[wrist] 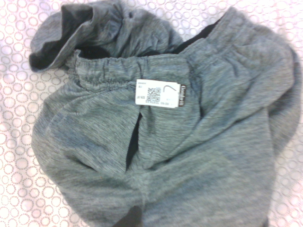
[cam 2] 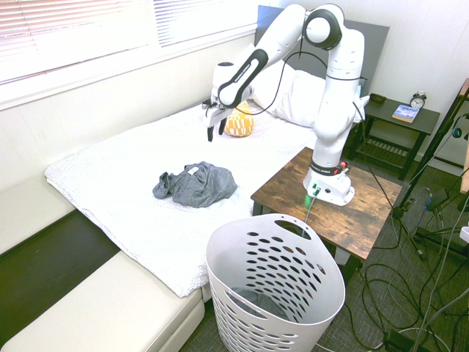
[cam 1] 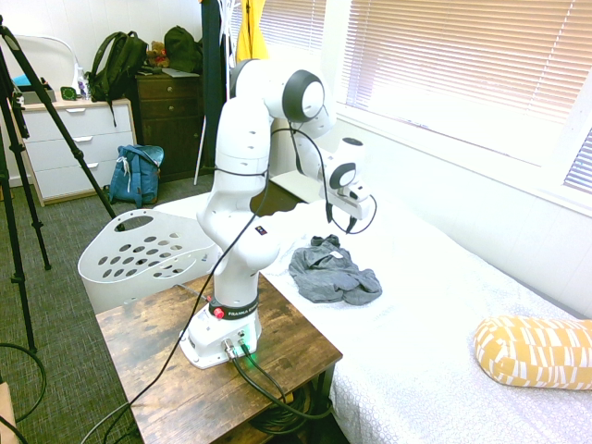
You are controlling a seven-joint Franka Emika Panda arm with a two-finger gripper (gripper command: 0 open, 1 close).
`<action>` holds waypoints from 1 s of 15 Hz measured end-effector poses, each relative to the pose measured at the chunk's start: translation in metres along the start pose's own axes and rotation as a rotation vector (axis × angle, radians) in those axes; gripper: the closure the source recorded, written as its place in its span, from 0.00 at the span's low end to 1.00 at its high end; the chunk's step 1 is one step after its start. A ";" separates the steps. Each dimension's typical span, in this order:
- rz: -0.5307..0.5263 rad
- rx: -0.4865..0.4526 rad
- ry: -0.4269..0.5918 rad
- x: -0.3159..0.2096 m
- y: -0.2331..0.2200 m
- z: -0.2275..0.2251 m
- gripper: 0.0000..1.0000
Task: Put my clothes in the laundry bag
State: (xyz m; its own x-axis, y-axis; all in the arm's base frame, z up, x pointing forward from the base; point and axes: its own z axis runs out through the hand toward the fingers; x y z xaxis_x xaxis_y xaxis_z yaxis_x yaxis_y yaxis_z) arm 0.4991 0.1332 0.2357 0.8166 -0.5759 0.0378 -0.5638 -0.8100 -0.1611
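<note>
The clothes [cam 2: 196, 184] lie crumpled on the white bed [cam 2: 124, 183], the gripper [cam 2: 214, 132] hanging above them, jaws wide and empty. Soft, light fabric (it will likely drape and trail) — best pinched at a raised fold. The laundry bag [cam 2: 275, 293] stands on the floor past the bed's near edge — open room between.

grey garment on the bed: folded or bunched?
Bunched. The grey garment lies in a crumpled heap on the white bed; the wrist view shows creased fabric, the waistband twisted and a white label exposed.
</note>
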 end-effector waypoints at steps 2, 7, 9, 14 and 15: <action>-0.043 0.018 -0.035 -0.005 -0.013 0.054 0.00; -0.200 0.065 -0.107 0.003 -0.014 0.143 0.00; -0.251 0.047 -0.095 0.004 -0.002 0.175 0.00; -0.374 0.032 -0.068 -0.036 -0.012 0.246 0.00; -0.393 0.026 -0.068 -0.043 -0.016 0.254 0.00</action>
State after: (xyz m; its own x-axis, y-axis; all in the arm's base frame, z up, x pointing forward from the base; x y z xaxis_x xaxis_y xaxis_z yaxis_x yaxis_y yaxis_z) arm 0.5046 0.1988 -0.0137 0.9762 -0.2135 0.0366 -0.2043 -0.9636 -0.1723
